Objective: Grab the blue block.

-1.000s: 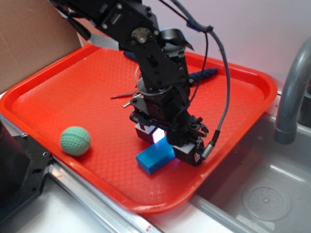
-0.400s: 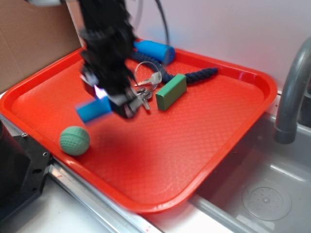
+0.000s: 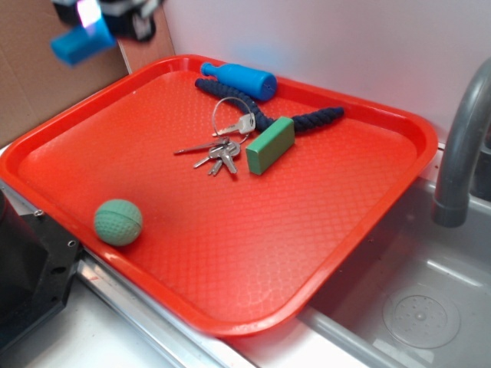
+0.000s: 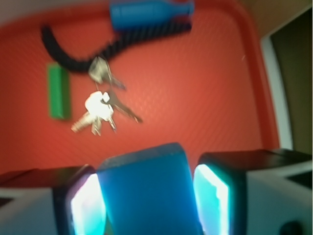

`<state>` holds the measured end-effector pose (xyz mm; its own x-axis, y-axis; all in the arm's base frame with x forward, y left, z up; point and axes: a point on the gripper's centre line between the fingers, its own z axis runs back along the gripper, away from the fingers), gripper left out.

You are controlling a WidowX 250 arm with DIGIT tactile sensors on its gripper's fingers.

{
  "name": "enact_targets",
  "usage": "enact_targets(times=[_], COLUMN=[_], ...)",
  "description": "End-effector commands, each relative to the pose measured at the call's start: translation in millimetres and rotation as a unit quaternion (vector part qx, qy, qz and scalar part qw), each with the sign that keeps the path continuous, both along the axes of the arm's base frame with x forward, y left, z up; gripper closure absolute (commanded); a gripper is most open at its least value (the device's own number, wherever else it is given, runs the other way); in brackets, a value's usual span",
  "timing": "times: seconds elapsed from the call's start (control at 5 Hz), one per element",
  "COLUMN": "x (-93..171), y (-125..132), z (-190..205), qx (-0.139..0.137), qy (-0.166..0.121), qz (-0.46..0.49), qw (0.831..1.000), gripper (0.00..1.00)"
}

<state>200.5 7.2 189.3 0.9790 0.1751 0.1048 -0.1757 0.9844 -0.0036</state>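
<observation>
Around the keys (image 3: 219,153), the tray (image 3: 399,126) is crowded behind by rope (image 3: 307,120) and bottle, and on the right by the green block (image 3: 270,144); toward the ball (image 3: 118,222) and the tray's front, bare floor.

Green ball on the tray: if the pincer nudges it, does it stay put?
Probably not. The green ball is round and lies free on the flat red tray, so a nudge likely rolls it. Its dimpled surface may slow it slightly; the raised rim should stop it.
</observation>
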Motion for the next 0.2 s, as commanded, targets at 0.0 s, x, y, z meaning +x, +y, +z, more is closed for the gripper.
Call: enact_targets(times=[0.0], x=[8.4], y=[-13.7], z=[13.5], qx=[0.004], qy=[-0.036], qz=[0.001], qw=[0.999], gripper=[1.00])
